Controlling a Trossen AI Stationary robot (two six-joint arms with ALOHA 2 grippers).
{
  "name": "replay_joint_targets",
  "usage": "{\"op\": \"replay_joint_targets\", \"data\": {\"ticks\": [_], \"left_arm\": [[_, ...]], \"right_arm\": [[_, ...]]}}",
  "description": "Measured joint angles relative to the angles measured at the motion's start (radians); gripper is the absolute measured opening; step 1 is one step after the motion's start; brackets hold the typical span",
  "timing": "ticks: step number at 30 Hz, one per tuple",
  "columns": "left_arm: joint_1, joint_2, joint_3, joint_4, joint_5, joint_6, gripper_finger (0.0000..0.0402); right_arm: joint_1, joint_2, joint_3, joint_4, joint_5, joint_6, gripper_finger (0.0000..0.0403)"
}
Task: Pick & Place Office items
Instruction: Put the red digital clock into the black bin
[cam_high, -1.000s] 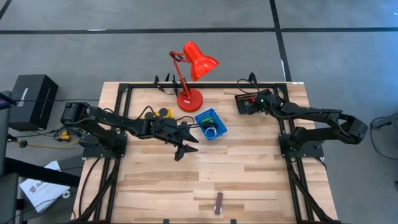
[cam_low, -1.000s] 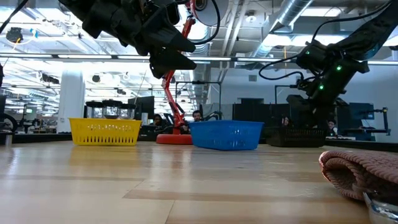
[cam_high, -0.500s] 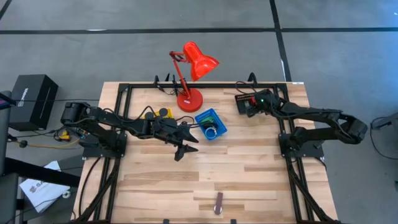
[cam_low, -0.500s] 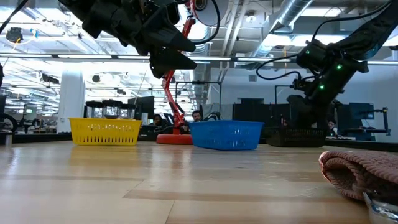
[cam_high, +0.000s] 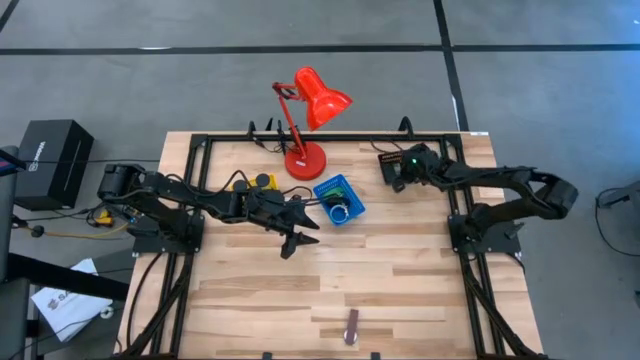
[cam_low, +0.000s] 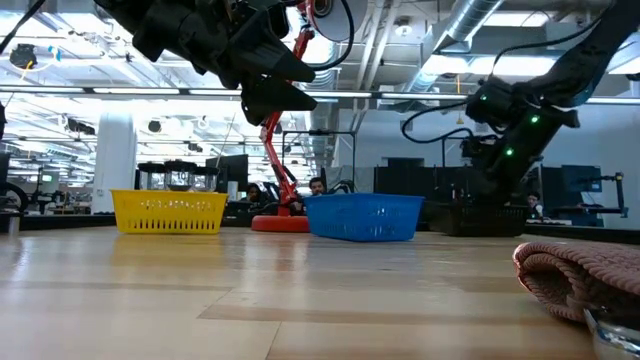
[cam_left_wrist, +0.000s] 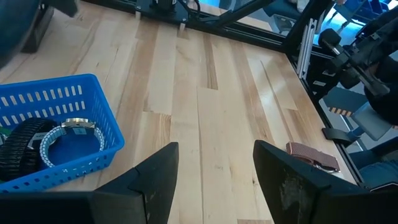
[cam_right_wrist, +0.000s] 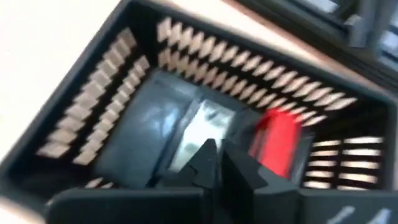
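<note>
My left gripper (cam_high: 298, 238) hangs above the wooden table (cam_high: 400, 270), just on the near side of the blue mesh tray (cam_high: 339, 199), its two dark fingers (cam_left_wrist: 152, 180) spread wide apart with nothing between them. In that tray I can see a silvery ring-shaped band (cam_left_wrist: 71, 134) lying beside a black ribbed disc (cam_left_wrist: 17, 148); both sit off to one side of the parted fingers, not between them. A brown-and-silver bar (cam_high: 351, 326) lies alone near the front edge of the table, well apart from both arms.

My right gripper (cam_high: 395, 170) is over the black mesh tray (cam_right_wrist: 112, 106) at the far right of the table. Its fingers meet at a point, closed and empty. Directly below them in the tray lie a dark grey flat block (cam_right_wrist: 149, 134) and a red block (cam_right_wrist: 277, 140). The red desk lamp (cam_high: 305, 120) stands between the trays.
</note>
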Motion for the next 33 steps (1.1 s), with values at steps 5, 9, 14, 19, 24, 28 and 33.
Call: {"op": "replay_joint_targets", "data": {"ticks": [5, 9, 14, 19, 24, 28, 33], "left_arm": [[0.000, 0.000, 0.000, 0.001, 0.000, 0.000, 0.0204], [0.000, 0.000, 0.000, 0.001, 0.000, 0.000, 0.0204], [0.000, 0.000, 0.000, 0.000, 0.000, 0.000, 0.0204], [0.000, 0.000, 0.000, 0.000, 0.000, 0.000, 0.0204], [0.000, 0.000, 0.000, 0.000, 0.000, 0.000, 0.0204], [0.000, 0.000, 0.000, 0.000, 0.000, 0.000, 0.0204], [0.000, 0.000, 0.000, 0.000, 0.000, 0.000, 0.0204]], "right_arm": [[-0.020, 0.054, 0.071, -0.056, 0.040, 0.030, 0.0014], [-0.023, 0.056, 0.118, -0.153, 0.084, 0.066, 0.0004], [-0.047, 0.055, 0.134, -0.247, 0.123, 0.109, 0.0003], [-0.081, 0.054, 0.135, -0.290, 0.193, 0.121, 0.0002], [-0.073, 0.053, 0.133, -0.290, 0.220, 0.121, 0.0001], [-0.057, 0.039, 0.131, -0.302, 0.268, 0.116, 0.0001], [-0.046, 0.000, 0.131, -0.323, 0.313, 0.145, 0.0000]]}}
